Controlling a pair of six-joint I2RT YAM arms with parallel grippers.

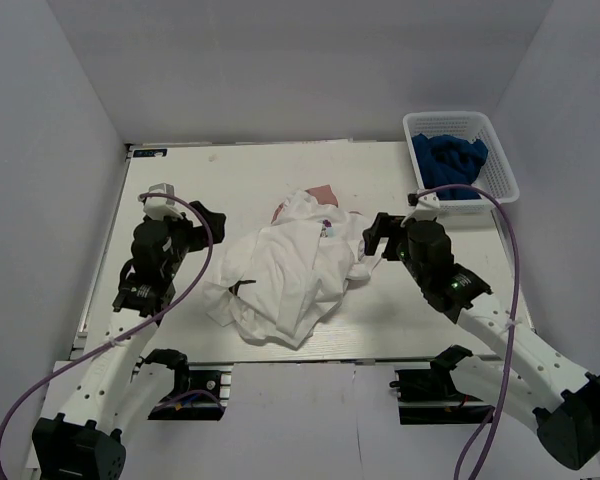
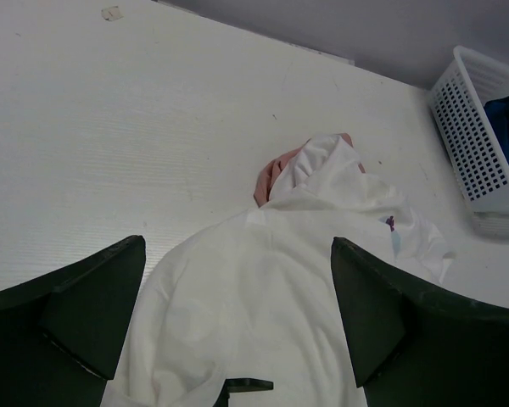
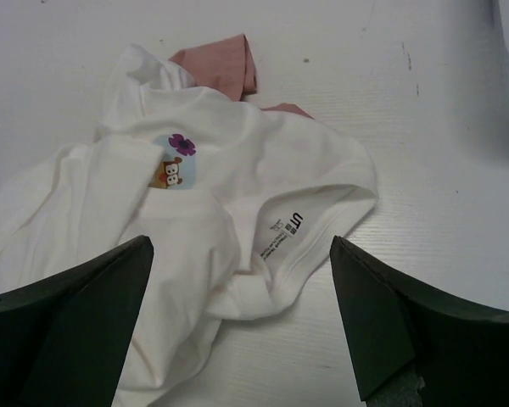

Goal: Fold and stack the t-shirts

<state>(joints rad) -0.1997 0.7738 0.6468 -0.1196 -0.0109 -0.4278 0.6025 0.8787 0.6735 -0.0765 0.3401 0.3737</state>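
One crumpled white t-shirt (image 1: 280, 275) overlies one pink t-shirt (image 3: 222, 64) on the surface (image 1: 230, 175); left hand (image 2: 237, 284) and right hand (image 3: 237, 280) both released; one basket (image 1: 507, 172).

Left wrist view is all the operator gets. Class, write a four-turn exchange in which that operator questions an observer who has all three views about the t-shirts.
Operator: On the white t-shirt, where is the neck opening?
Observer: The right wrist view shows its collar, with a label printed inside, on the side facing the right gripper.
Operator: Is that gripper holding cloth?
Observer: No. Its fingers stand wide apart with nothing pinched between them.
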